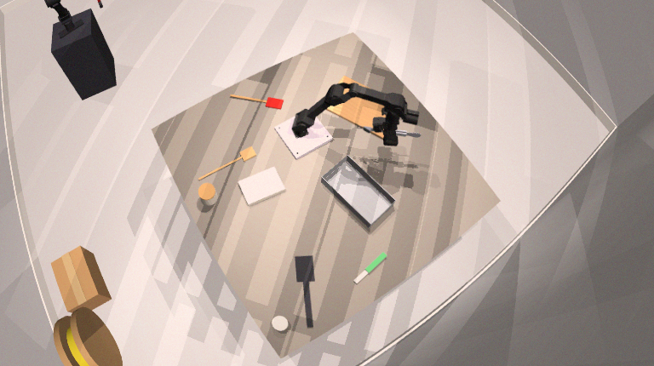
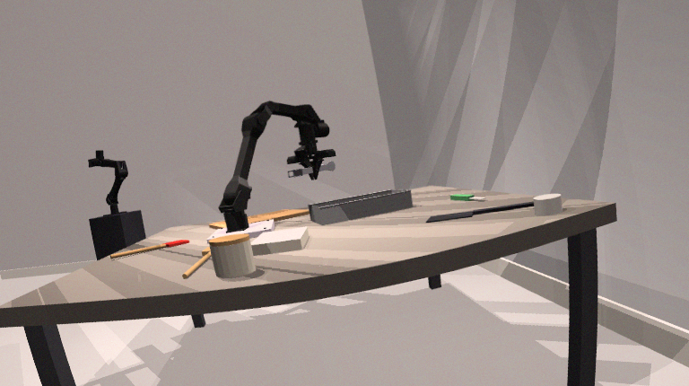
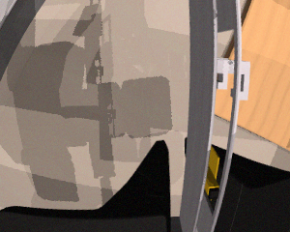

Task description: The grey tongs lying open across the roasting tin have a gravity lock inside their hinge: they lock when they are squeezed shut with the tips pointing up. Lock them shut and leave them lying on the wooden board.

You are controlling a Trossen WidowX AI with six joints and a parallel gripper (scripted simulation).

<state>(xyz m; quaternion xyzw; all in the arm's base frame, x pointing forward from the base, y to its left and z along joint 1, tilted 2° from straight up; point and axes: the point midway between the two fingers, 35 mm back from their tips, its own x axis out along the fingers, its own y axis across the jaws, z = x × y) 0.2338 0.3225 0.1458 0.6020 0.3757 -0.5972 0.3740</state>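
Note:
The gripper (image 1: 388,133) (image 2: 315,176) (image 3: 178,145) points down and is shut on the grey tongs (image 1: 410,134) (image 2: 327,165) (image 3: 200,97), high above the table. The tongs lie nearly level across the fingers, their rounded end slightly higher in the exterior view. Their two arms run close together in the wrist view, with a narrow gap and small catch pieces between. Whether the hinge is locked cannot be seen. The wooden board (image 1: 361,111) (image 2: 294,214) (image 3: 275,63) lies below and to one side, partly hidden by the arm. The roasting tin (image 1: 358,193) (image 2: 362,207) (image 3: 14,29) holds nothing visible.
A white block (image 1: 261,185) (image 2: 282,241), a lidded jar (image 1: 206,192) (image 2: 232,257), and a red-headed spatula (image 1: 274,102) (image 2: 177,242) stand or lie on the table. A black spatula (image 1: 304,268), green-handled tool (image 1: 375,262) and white cylinder (image 1: 279,323) lie beyond the tin.

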